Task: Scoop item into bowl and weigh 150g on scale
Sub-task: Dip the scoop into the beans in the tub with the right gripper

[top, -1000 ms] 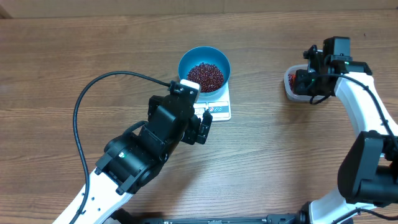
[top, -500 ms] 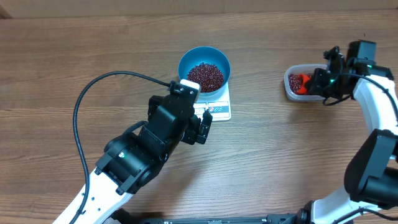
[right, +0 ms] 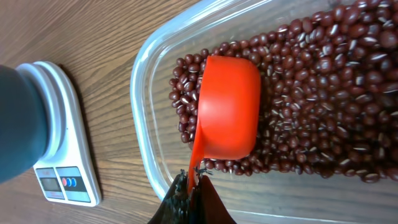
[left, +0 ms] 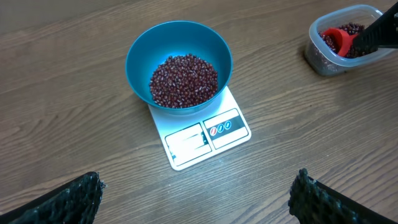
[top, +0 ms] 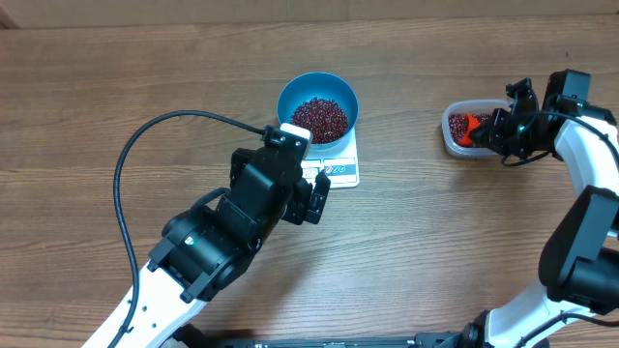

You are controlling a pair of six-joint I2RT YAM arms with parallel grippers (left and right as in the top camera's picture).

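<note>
Bearing illegible button icons: scale

One blue bowl, one white scale, one clear tub, one red scoop, countless beans.

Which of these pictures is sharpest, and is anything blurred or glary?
Overhead: evenly lit, sharp, soft shadows only. Left wrist: bowl and scale crisp, its own fingers in the bottom corners dark and fuzzy. Right wrist: scoop and beans sharp close up; the bowl at the left edge is a blur; slight shine on the tub rim.
</note>
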